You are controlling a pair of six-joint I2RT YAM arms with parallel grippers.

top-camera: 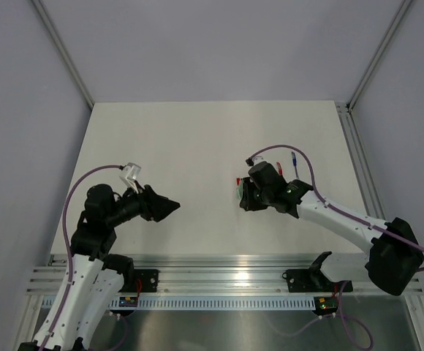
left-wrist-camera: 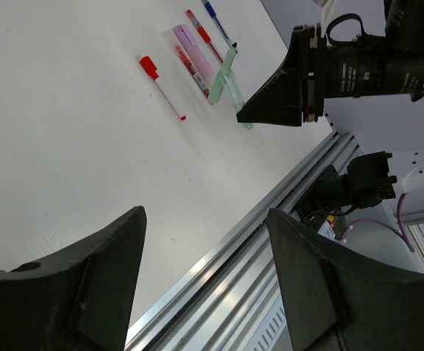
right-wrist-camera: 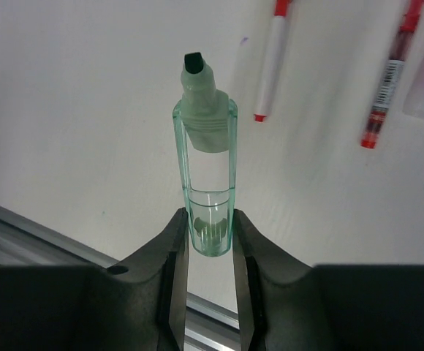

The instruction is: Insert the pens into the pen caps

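Note:
My right gripper (right-wrist-camera: 209,219) is shut on a clear pale green pen cap (right-wrist-camera: 209,183) and holds it by its closed end, the open end pointing away. The black nib of the pale green pen (right-wrist-camera: 196,80) shows at the cap's far end; I cannot tell if they touch. From the left wrist view the cap (left-wrist-camera: 237,95) hangs beside that pen (left-wrist-camera: 223,73) above the table. A white pen with a red cap (left-wrist-camera: 162,88), a dark red pen (left-wrist-camera: 190,67), a pink one (left-wrist-camera: 191,45) and a blue one (left-wrist-camera: 216,16) lie close by. My left gripper (left-wrist-camera: 205,213) is open and empty, away to the left (top-camera: 169,207).
An aluminium rail (top-camera: 226,274) runs along the table's near edge, close under both arms. Purple cables loop off each arm. Grey walls close in the table on the left, right and far sides.

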